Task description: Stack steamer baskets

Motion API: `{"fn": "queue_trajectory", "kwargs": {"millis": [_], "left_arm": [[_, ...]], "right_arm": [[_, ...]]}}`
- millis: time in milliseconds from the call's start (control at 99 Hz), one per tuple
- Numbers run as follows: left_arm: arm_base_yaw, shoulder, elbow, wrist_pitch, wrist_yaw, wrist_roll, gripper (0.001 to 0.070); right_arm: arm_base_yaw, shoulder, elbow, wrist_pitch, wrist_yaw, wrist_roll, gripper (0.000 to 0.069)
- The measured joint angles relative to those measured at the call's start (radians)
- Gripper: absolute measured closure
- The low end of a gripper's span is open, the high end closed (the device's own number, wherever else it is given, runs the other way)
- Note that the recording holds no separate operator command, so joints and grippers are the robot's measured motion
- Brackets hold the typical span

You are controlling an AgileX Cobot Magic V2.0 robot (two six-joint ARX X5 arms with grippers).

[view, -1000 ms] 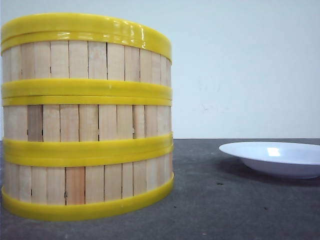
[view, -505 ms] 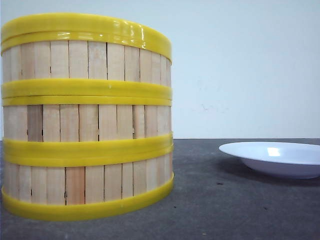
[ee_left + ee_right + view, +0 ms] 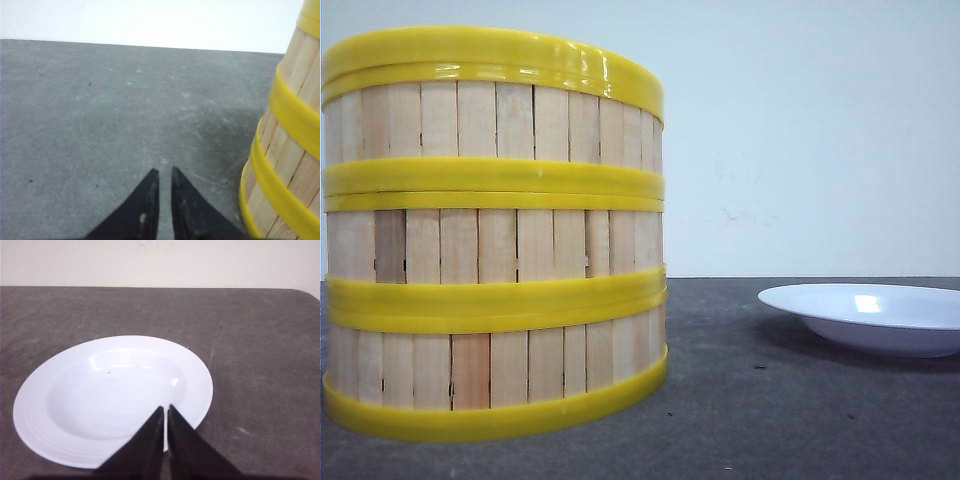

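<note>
Three steamer baskets [image 3: 495, 230] stand stacked upright on the bench [image 3: 770, 420], toward its left edge. White plate [image 3: 870, 315] sits well apart rightward. My left jaws [image 3: 161, 177] and right jaws [image 3: 165, 412] are nearly together, holding nothing.

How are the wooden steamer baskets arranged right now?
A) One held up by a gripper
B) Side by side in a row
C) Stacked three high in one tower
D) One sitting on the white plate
C: the front view shows the steamer baskets as one three-tier tower on the table, apart from the white plate.
</note>
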Motion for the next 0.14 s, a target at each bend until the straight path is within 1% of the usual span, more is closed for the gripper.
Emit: {"fn": "queue_trajectory", "kwargs": {"millis": [141], "left_arm": [[0.0, 0.0, 0.0, 0.0, 0.0, 0.0, 0.0693]], "right_arm": [[0.0, 0.0, 0.0, 0.0, 0.0, 0.0, 0.0685]]}}
